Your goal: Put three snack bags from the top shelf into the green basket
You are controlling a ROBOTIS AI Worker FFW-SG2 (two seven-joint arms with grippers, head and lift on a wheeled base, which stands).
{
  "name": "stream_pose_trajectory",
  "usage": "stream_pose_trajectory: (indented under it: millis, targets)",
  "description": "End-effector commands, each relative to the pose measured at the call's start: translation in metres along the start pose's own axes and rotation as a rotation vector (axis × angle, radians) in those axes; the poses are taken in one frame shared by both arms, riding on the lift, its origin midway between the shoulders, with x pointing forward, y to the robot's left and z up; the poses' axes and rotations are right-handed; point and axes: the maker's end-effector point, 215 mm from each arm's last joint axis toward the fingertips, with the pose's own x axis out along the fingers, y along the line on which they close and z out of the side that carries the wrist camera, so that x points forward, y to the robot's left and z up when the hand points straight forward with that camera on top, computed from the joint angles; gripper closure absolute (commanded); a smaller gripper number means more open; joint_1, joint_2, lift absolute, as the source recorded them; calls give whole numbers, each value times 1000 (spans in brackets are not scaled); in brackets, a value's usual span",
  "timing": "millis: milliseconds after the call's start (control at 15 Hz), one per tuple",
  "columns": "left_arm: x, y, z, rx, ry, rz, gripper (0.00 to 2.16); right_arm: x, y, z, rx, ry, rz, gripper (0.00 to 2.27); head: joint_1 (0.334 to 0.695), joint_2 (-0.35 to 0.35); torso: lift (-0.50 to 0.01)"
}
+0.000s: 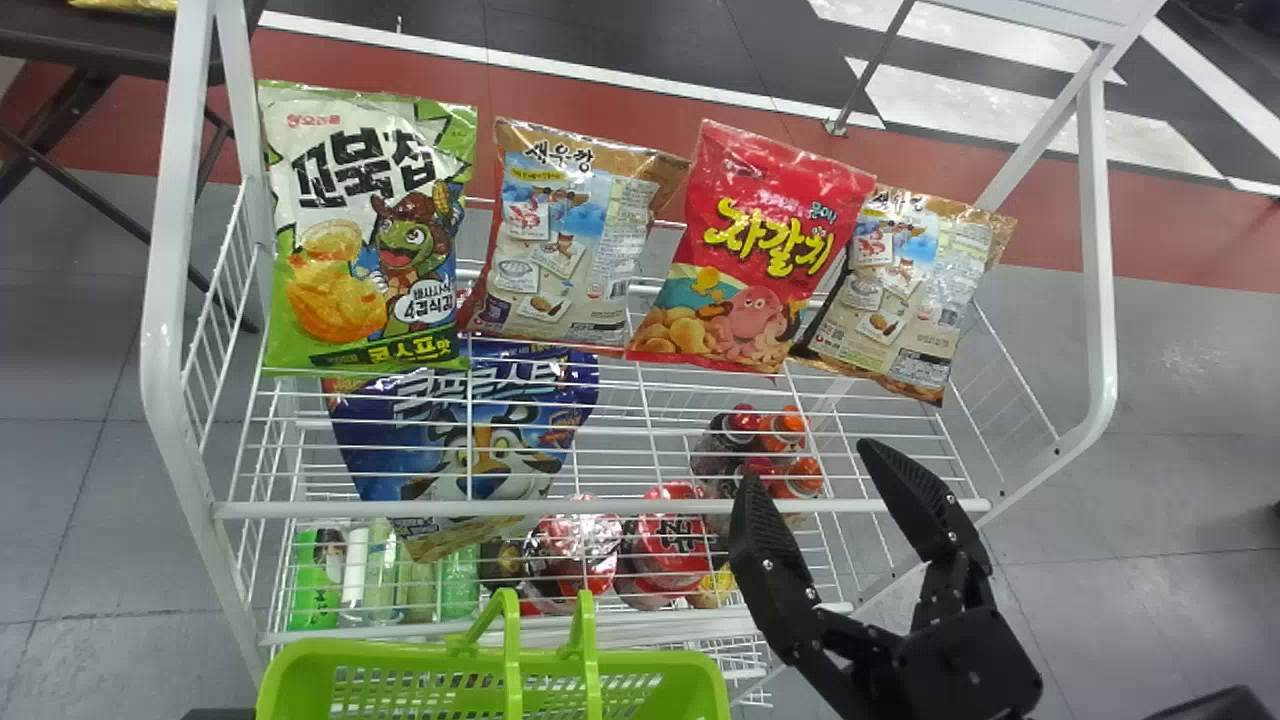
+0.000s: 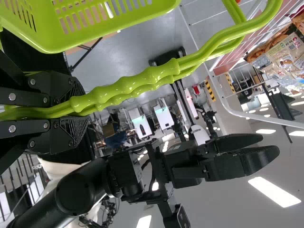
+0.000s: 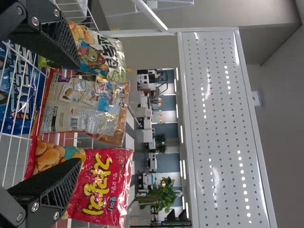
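On the top shelf, the head view shows four bags in a row: a green-white bag [image 1: 365,230], a brown bag [image 1: 565,240], a red bag [image 1: 750,250] and another brown bag [image 1: 890,290]. My right gripper [image 1: 808,470] is open, nearer than the bags at the shelf's right front. From the right wrist view, my right gripper [image 3: 79,114] has the brown bag [image 3: 76,107] and red bag [image 3: 102,185] beyond its spread fingers. The green basket [image 1: 272,690] is below the shelf front. In the left wrist view, my left gripper [image 2: 83,110] is shut on its handles [image 2: 137,85].
A blue bag [image 1: 460,440] and bottles [image 1: 790,430] are under the top shelf's wires. Red packs [image 1: 672,540] sit lower down. The rack's front rail [image 1: 600,508] and white side posts [image 1: 165,350] frame the shelf. A perforated white panel [image 3: 223,128] stands beyond the bags.
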Motion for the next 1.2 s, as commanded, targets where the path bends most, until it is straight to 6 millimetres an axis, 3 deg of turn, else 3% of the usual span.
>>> stream_pose_trajectory:
  millis: [0, 1133]
  targets:
    - [0, 0, 0, 0, 0, 0, 1693, 0, 0, -1, 0, 1, 1, 130, 695, -350, -47]
    - [0, -1, 0, 4, -1, -2, 1693, -1, 0, 5, -5, -37, 3, 130, 695, -350, -47]
